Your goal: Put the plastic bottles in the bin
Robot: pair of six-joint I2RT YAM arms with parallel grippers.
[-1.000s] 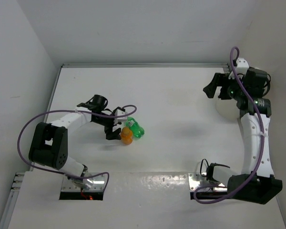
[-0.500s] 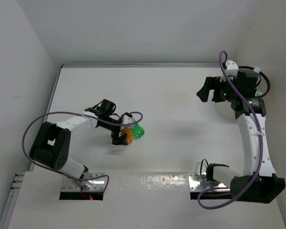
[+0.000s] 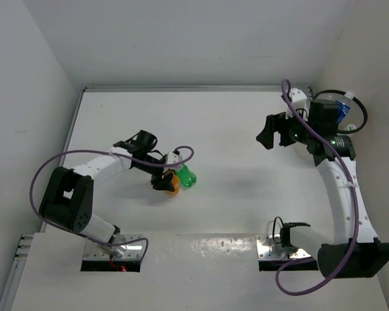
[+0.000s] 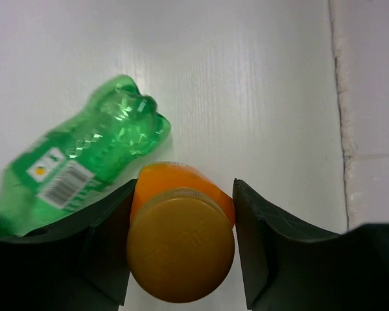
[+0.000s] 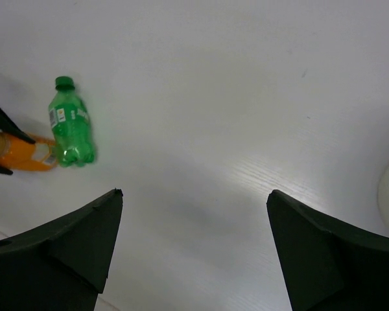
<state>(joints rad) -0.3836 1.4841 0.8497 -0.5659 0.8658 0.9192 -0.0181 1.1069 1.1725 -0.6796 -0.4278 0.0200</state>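
While orange bottle (image 4: 181, 259) sits clamped, right hand (image 5: 194, 194) gapes

the left arm (image 3: 97, 165) and right arm (image 3: 342, 191) are built of white links and black joints; a purple cable (image 3: 32, 191) is looped along each; silver plates (image 3: 133, 246) are set under the bases

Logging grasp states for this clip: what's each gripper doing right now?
Left gripper: shut on the small orange plastic bottle.
Right gripper: open, holding nothing.
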